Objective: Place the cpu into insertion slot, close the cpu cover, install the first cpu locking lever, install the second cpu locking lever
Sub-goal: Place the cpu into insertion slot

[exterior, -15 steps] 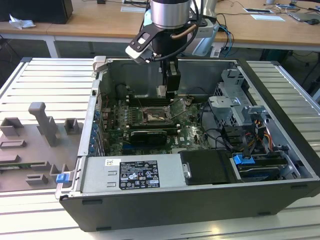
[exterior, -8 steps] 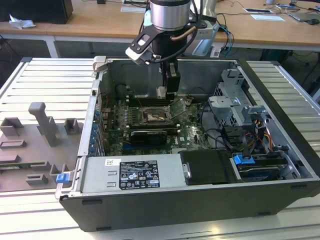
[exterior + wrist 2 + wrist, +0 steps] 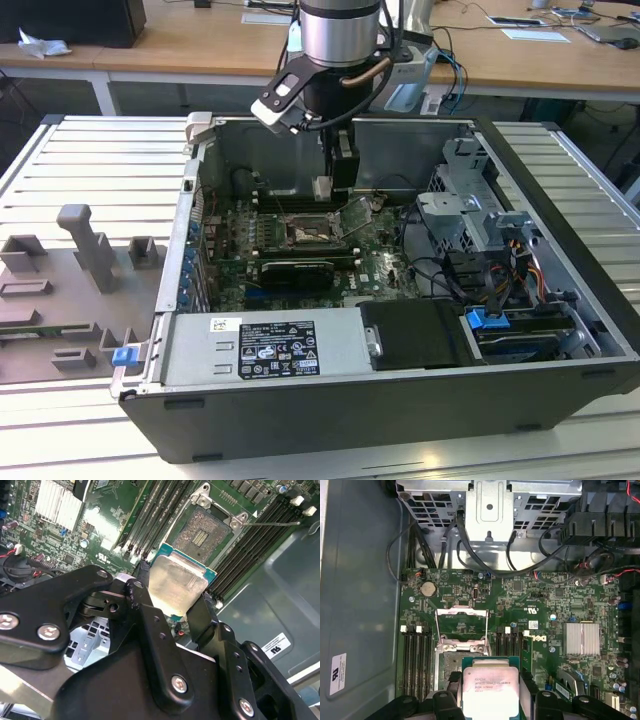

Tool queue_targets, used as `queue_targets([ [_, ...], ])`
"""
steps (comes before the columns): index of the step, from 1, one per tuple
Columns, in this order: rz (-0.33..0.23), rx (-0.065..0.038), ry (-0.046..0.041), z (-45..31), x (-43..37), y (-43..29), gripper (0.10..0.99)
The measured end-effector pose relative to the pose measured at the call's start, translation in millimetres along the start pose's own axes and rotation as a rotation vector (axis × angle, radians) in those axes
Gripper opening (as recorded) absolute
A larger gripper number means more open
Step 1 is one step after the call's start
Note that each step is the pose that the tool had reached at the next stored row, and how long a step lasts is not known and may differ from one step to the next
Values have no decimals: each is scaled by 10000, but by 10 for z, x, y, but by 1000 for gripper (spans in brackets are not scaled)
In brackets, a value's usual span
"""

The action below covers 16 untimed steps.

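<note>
Inside the open computer case (image 3: 300,420), over the green motherboard (image 3: 545,595), the arm's fingers (image 3: 202,617) pinch the cpu (image 3: 176,584) flat by two opposite edges. The insertion slot (image 3: 200,532) lies bare just beyond and beneath them, with its cpu cover (image 3: 461,612) swung open on the far side. The chip is not yet seated.

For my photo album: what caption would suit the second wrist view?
Jaws grip the cpu close to the bare slot.
</note>
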<state>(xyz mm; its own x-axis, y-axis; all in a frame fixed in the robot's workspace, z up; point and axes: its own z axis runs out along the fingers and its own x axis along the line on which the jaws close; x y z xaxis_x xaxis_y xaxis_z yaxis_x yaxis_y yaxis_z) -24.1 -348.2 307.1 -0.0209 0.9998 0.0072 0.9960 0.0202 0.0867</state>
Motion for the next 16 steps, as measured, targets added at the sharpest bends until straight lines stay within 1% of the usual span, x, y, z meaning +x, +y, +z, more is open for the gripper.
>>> queue_targets([
  [11,44,0,-17,52,-1,-5,541],
  [14,53,5,-22,96,0,-9,541],
  [16,52,5,-22,113,-1,-11,541],
])
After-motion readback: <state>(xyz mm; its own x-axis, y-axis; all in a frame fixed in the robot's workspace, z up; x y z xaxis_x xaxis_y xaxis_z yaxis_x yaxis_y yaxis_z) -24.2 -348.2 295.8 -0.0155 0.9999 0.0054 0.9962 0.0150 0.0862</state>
